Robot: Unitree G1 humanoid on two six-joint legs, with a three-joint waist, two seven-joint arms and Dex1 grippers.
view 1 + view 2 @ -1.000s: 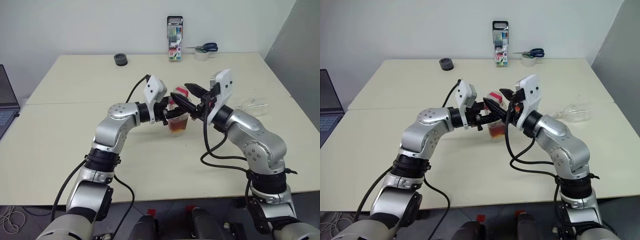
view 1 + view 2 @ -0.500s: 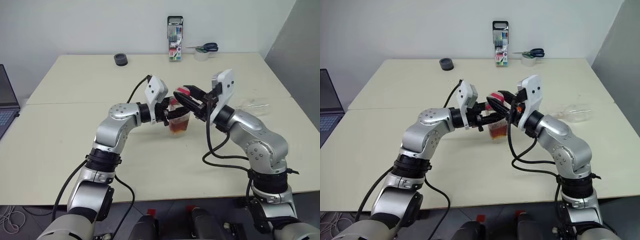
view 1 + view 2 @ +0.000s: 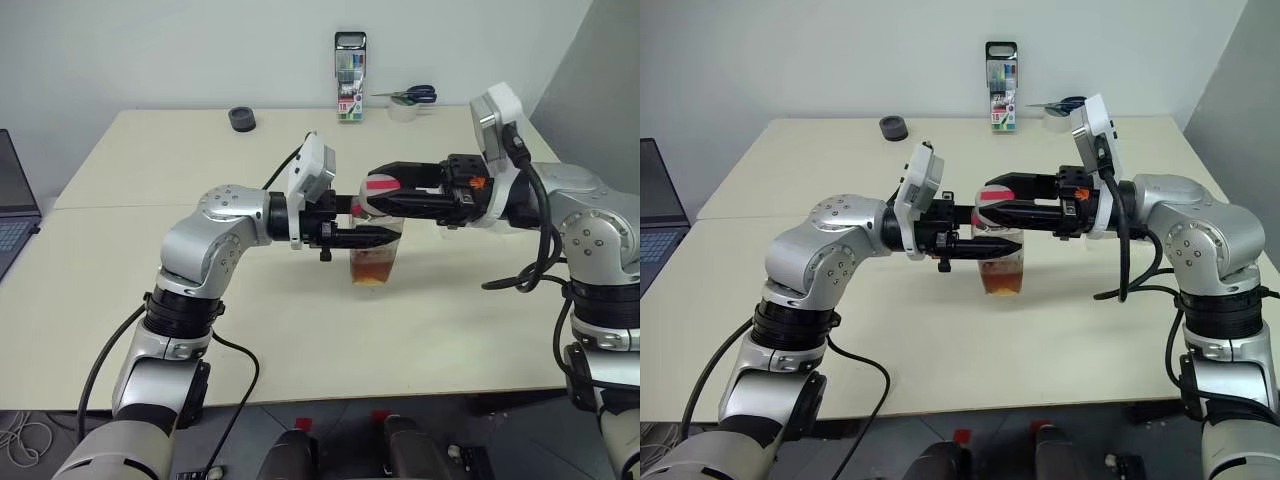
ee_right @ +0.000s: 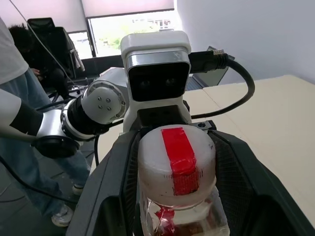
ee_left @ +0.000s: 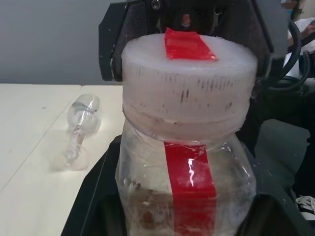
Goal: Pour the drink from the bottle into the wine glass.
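The small clear bottle (image 3: 375,255) stands upright over the middle of the table, with the amber drink (image 3: 371,268) in its lower part. A red strip runs down its side and across its white cap (image 5: 189,93). My left gripper (image 3: 375,225) reaches in from the left and is shut on the bottle's body. My right gripper (image 3: 372,192) comes in level from the right, its fingers closed on either side of the cap (image 4: 176,157). I cannot tell whether the bottle's base rests on the table. The wine glass (image 5: 81,123) lies on its side on the table beyond the bottle.
A box of markers (image 3: 349,62) stands at the table's far edge, with a tape roll and scissors (image 3: 404,108) to its right and a black round object (image 3: 241,119) to its left. A laptop (image 3: 12,200) sits at the left edge. A person (image 4: 19,98) stands behind.
My right arm has swung outward so its gripper lies level, and its fingers have closed on the cap. Both hands and the bottle have come toward me and a little upward.
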